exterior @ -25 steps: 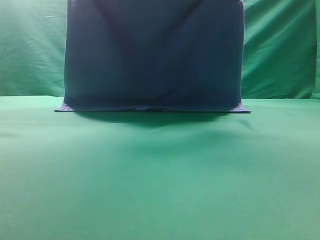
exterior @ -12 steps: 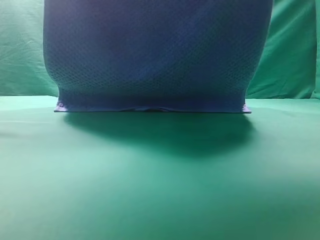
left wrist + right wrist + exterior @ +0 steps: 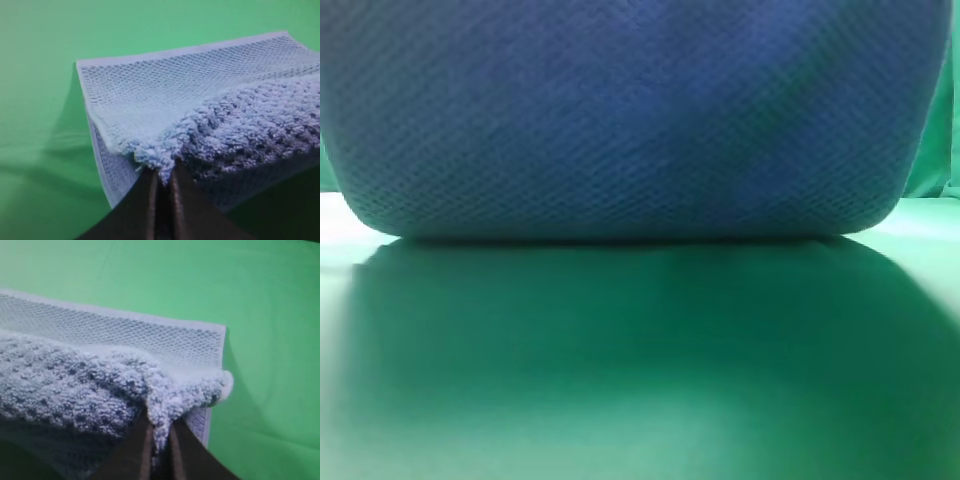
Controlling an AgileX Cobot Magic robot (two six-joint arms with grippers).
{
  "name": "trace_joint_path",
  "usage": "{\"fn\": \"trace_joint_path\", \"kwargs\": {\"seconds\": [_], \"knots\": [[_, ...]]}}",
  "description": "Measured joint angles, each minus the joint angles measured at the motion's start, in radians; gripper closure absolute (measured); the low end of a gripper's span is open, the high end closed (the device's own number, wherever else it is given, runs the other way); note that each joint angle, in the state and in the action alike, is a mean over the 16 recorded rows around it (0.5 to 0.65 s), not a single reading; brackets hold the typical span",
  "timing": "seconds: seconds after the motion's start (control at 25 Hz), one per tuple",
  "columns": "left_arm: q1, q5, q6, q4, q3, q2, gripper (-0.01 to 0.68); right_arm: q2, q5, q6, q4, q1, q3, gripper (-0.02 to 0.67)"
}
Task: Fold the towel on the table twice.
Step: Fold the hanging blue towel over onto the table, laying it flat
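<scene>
Overhead, the towel was held raised above the table, filling the upper half of the high view, one corner pinched in the left gripper and another corner pinched in the right gripper.

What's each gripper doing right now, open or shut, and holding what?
Left gripper: shut on a corner of the towel.
Right gripper: shut on another corner of the towel.
</scene>
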State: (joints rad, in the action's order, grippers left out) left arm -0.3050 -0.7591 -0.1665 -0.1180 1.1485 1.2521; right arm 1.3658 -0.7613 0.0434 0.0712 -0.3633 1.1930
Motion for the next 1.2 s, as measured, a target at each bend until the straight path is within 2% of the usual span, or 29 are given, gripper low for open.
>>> {"fn": "trace_joint_path", "kwargs": {"seconds": [0.32, 0.6, 0.92, 1.2], "knots": [[-0.001, 0.031, 0.023, -0.090, -0.326, -0.248, 0.673, -0.175, -0.012, -0.083, 0.006, -0.109, -0.232, 0.649], [-0.001, 0.006, 0.041, -0.174, -0.508, -0.409, 0.673, -0.271, -0.051, -0.201, -0.026, -0.188, -0.368, 0.649], [-0.001, 0.004, 0.052, -0.235, -0.580, -0.462, 0.673, -0.298, -0.061, -0.293, -0.048, -0.204, -0.442, 0.649], [-0.001, 0.079, 0.054, -0.218, -0.546, -0.323, 0.673, -0.215, -0.018, -0.329, -0.099, -0.204, -0.441, 0.649]]}}
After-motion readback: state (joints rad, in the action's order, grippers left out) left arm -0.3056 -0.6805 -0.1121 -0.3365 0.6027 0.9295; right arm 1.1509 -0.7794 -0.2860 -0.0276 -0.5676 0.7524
